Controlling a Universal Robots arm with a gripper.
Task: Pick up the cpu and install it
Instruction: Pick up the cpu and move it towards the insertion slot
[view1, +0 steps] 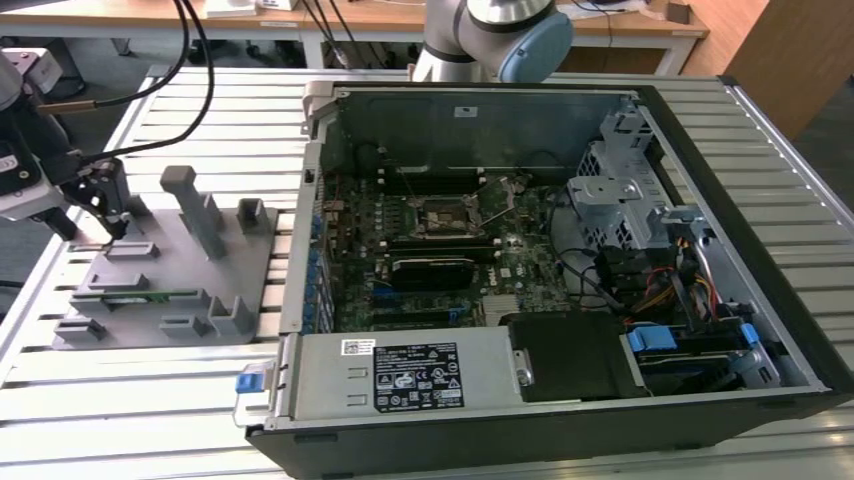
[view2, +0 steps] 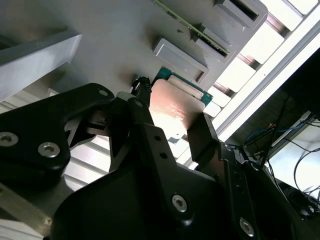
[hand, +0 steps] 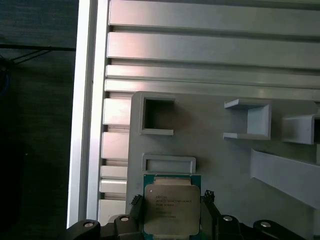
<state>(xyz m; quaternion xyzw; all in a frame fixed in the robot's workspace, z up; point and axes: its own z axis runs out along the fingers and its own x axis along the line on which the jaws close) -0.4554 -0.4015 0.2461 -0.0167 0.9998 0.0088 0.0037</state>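
At the exterior view's left, beside the open computer case (view1: 787, 300), the gripper (view1: 91, 225) hangs over the grey fixture tray (view1: 147, 270). Its fingers (hand: 136, 202) pinch the cpu (hand: 172, 209) by opposite edges. The chip looks light, rigid, slick-topped and probably fragile underneath, so the edges seem the safest hold.

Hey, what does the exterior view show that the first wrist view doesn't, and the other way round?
The exterior view gives the open computer case with its motherboard, and the arm's blue-capped joint behind it. The first wrist view gives the cpu close up, with its silver top and green edge. Both share the grey fixture tray, the slatted table and the gripper down at the tray.
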